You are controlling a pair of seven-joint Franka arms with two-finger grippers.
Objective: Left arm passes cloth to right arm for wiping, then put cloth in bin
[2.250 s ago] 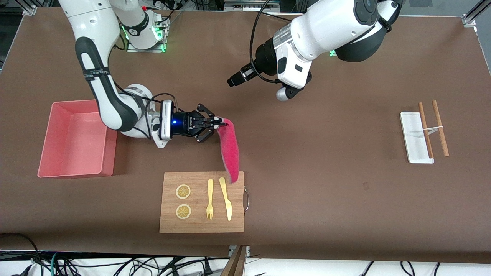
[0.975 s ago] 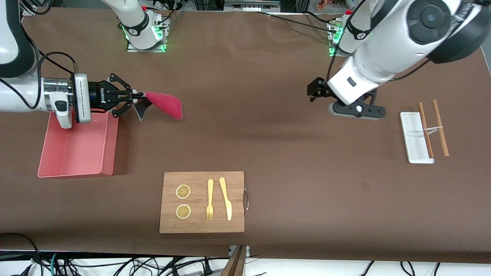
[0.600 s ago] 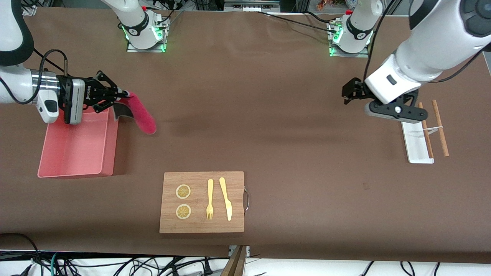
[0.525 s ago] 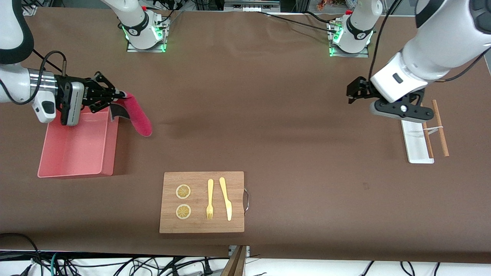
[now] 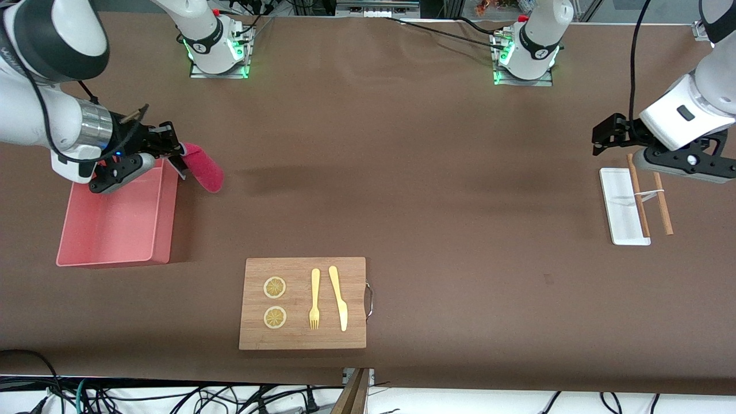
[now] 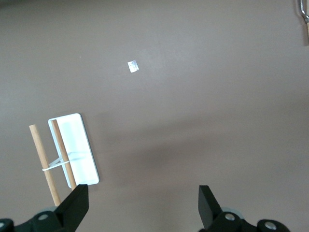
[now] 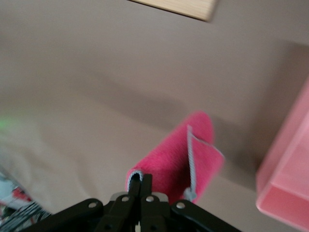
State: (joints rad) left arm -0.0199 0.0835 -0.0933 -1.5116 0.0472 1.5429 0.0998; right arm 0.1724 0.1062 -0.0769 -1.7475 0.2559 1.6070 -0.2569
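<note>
- Front view: the soft crimson-pink terry cloth (image 5: 202, 168) is seen hanging as a folded roll, clamped at one end by the right gripper (image 5: 177, 150), in the air just beside the corner of the salmon-pink rectangular plastic bin (image 5: 115, 215), over bare table (image 5: 402, 172). The bin sits at the right arm's end of the table.
- Front view: the left gripper (image 5: 601, 138) is held over the table at the left arm's end, near the small flat white tray (image 5: 620, 201) and the two wooden sticks (image 5: 648, 192).
- Front view: the wooden board (image 5: 303, 303) with fork, knife and two lemon slices is shown nearer the camera.
- Left wrist view: fingers (image 6: 72, 205) are seen wide apart, nothing between them; tray and sticks are below.
- Right wrist view: fingers are seen pinched together on the cloth's edge; a pale hem strip on the cloth and the bin's wall are shown.
</note>
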